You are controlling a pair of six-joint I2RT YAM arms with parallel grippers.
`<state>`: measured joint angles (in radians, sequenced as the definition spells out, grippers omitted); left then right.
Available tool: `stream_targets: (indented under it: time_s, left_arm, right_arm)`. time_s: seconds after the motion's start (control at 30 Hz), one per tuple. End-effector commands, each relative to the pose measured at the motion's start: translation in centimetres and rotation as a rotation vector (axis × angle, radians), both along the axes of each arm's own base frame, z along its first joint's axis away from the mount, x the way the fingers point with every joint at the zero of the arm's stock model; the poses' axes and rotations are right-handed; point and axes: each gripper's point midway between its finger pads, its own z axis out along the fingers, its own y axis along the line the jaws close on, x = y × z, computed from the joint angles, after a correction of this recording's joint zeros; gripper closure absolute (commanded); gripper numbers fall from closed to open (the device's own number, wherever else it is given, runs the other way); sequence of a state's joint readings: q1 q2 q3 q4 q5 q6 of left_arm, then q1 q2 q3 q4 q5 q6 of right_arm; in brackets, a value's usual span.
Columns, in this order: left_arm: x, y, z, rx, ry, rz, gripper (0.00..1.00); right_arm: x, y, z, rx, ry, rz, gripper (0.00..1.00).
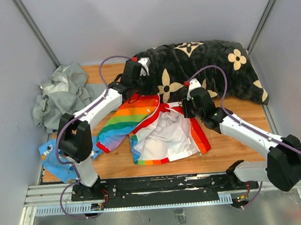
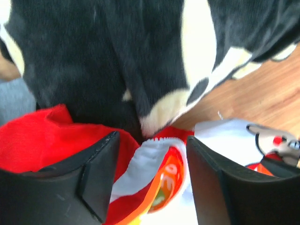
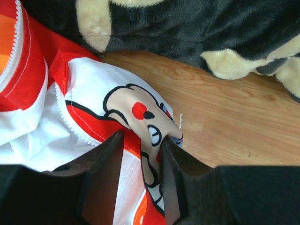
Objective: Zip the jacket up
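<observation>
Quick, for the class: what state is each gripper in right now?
Left gripper: open, straddling a fold of the jacket without pinching it.
Right gripper: partly open around the jacket's cartoon-print edge.

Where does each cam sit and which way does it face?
Top external: above, behind the bases, looking down on table, left arm, right arm, jacket.
Left wrist: on left gripper, facing jacket collar and black blanket; open jaws show.
Right wrist: on right gripper, jaws parted around jacket's cartoon panel.
Shared: jacket and black blanket, all three.
</observation>
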<state>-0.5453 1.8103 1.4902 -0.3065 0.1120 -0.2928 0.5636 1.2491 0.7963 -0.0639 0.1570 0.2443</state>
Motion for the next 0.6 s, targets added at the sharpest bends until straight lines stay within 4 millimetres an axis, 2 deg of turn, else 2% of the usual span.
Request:
stream_targets:
  time_s: [0.0,0.2,0.27,0.4,0.57]
  left_arm:
    - [-1.8,0.6,3.0,-0.090,-0.061,0.002,0.33]
    - [-6.9,3.4,2.7,-0.142,-0.044,0.051,0.21]
    - [-8.8,4.1,2.4,-0.165,-0.037,0.066,0.18]
    - [-12.8,5.4,0.4,-0.190,-0.002,0.107,0.17]
    - [-15.9,8.3,-1.5,-0.261,0.021,0.225,0.16]
  right_arm:
    - [-0.4,-0.4,1.8,0.021,-0.020,0.011,0.57]
    - [-3.3,-0.5,2.2,0.060,-0.009,0.081,0.44]
    - [-4.4,-0.8,1.8,0.062,0.003,0.093,0.41]
    - [-6.0,-1.1,1.6,0.082,-0.004,0.115,0.34]
    - [-8.0,-0.5,1.6,0.146,-0.029,0.179,0.25]
